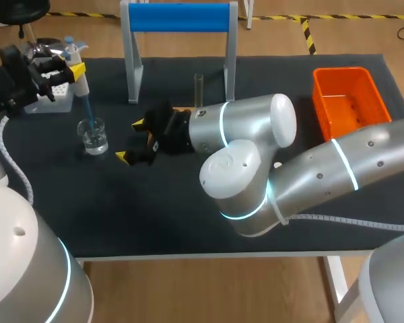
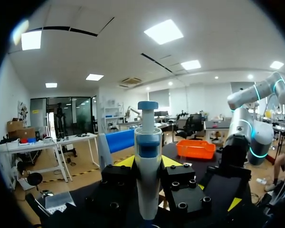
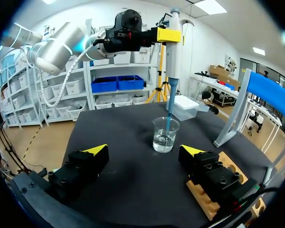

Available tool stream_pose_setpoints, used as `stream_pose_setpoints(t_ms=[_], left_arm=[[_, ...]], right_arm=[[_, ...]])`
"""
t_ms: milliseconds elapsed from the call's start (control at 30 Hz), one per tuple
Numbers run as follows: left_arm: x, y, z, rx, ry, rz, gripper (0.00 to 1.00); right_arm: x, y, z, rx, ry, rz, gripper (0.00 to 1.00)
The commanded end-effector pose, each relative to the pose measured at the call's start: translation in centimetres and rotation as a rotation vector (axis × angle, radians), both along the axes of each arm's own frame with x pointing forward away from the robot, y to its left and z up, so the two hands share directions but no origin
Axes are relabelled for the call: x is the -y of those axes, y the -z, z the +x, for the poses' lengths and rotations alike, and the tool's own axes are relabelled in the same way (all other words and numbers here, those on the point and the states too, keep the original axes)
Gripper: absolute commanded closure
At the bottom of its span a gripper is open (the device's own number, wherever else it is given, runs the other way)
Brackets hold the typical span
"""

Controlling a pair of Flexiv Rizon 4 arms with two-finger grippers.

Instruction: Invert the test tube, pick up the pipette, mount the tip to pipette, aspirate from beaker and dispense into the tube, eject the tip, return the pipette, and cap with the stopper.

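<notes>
My left gripper (image 1: 73,69) is shut on the white pipette (image 1: 81,84) and holds it upright. The pipette's blue tip (image 1: 87,114) dips into the glass beaker (image 1: 93,136), which holds clear liquid. In the left wrist view the pipette (image 2: 147,161) stands between the yellow fingertips (image 2: 125,161). My right gripper (image 1: 130,140) stands open just right of the beaker with nothing in it. From the right wrist, the beaker (image 3: 165,134) lies ahead of the open right gripper (image 3: 143,151), with the pipette (image 3: 173,52) above it. The test tube (image 1: 198,89) stands upright behind the right arm.
A white tip box (image 1: 54,94) sits at the far left by the left gripper. The blue-topped stand (image 1: 178,17) rises at the back. An orange bin (image 1: 347,97) is at the back right. A wooden rack (image 3: 213,199) lies under one right finger.
</notes>
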State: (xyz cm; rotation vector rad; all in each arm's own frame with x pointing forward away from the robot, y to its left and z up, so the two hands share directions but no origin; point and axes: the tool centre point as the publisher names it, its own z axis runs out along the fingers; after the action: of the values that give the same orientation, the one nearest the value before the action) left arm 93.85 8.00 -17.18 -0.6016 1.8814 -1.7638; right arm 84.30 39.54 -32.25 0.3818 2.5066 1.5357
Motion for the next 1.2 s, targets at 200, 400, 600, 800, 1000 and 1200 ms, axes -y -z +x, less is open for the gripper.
stream_pose_setpoints(t_ms=[200, 400, 600, 800, 1000, 1200], left_arm=[[-0.03, 0.41, 0.01, 0.000, -0.017, -0.004, 1.00], [-0.13, 0.83, 0.03, -0.004, -0.021, -0.001, 1.00], [-0.24, 1.14, 0.09, -0.008, -0.026, -0.002, 1.00], [-0.36, 1.22, 0.13, -0.007, -0.032, -0.006, 1.00], [-0.33, 1.19, 0.11, -0.003, -0.029, -0.010, 1.00], [-0.33, 1.22, 0.09, -0.005, -0.028, -0.006, 1.00]], right_arm=[[-0.01, 0.00, 0.03, -0.002, -0.001, -0.001, 0.00], [-0.01, 0.00, 0.03, -0.002, -0.001, -0.001, 0.00], [-0.01, 0.00, 0.03, -0.002, -0.001, -0.001, 0.00], [-0.01, 0.00, 0.03, -0.002, -0.001, -0.001, 0.00], [-0.01, 0.00, 0.03, -0.002, -0.001, -0.001, 0.00], [-0.01, 0.00, 0.03, -0.002, -0.001, -0.001, 0.00]])
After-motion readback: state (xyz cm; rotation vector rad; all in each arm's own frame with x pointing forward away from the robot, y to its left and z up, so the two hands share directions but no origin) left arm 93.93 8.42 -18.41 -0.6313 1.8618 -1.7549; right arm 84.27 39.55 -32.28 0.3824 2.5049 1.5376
